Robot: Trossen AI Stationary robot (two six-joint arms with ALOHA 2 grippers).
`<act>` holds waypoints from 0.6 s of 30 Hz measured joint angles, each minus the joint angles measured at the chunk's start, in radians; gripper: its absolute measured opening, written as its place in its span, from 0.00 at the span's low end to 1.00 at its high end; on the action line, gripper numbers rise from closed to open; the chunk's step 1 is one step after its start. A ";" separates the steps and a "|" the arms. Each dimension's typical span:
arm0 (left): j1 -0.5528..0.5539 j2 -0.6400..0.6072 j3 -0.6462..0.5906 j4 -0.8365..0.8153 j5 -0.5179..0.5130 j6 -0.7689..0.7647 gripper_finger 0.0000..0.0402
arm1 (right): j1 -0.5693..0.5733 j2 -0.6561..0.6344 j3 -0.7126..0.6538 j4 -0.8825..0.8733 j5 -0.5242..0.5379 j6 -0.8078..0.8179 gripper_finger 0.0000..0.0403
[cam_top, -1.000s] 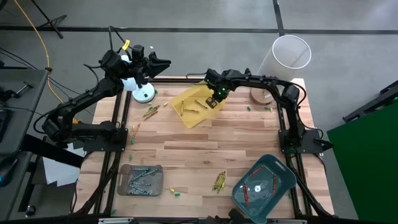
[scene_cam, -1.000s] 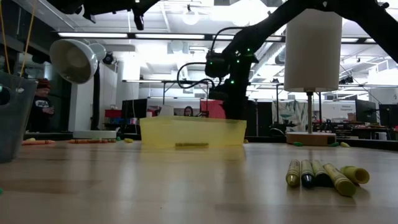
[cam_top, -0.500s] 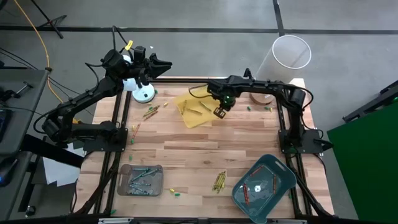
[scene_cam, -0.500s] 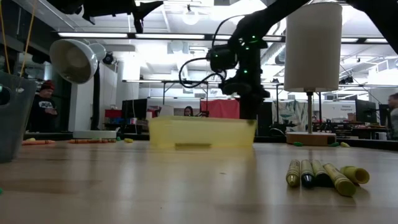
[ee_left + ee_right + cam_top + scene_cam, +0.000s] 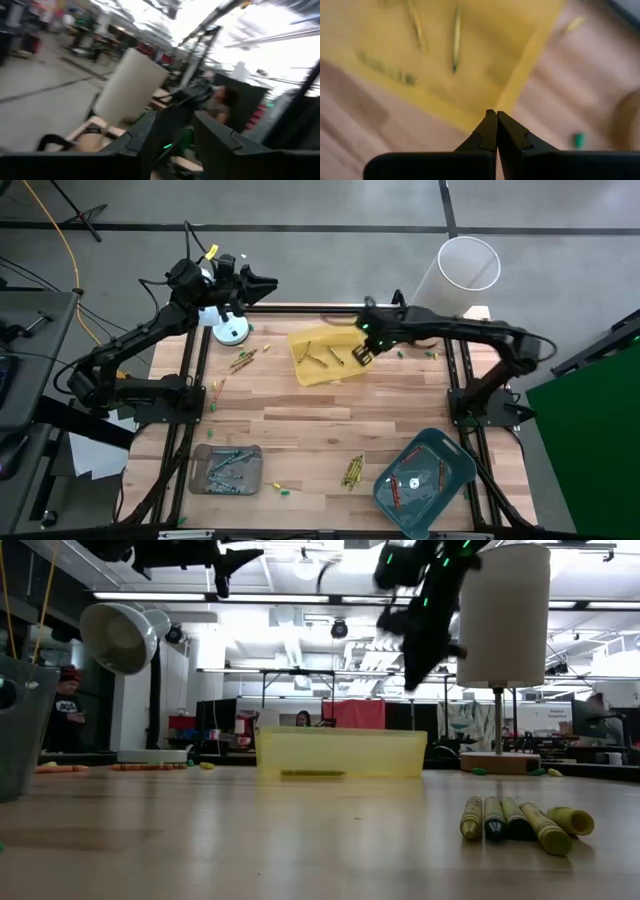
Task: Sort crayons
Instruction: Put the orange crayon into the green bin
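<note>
Right gripper (image 5: 362,357) hangs at the yellow tray's (image 5: 310,374) corner, fingers pressed together, empty. Drop from there and it clips the rim, spilling crayons (image 5: 333,356). Left gripper (image 5: 262,281) waits off-table, fingers parted.

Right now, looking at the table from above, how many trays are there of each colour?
yellow tray: 1
grey tray: 1
teal tray: 1
Total: 3 trays
</note>
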 joint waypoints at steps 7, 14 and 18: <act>-0.111 0.089 0.193 -0.570 -0.116 0.296 0.29 | -0.053 -0.187 0.000 0.038 0.186 0.055 0.00; -0.254 0.170 0.322 -1.279 -0.414 0.492 0.29 | -0.130 -0.239 0.000 0.039 0.200 0.049 0.00; -0.335 0.201 0.321 -1.553 -0.606 0.447 0.29 | -0.156 -0.225 0.000 0.041 0.195 0.023 0.00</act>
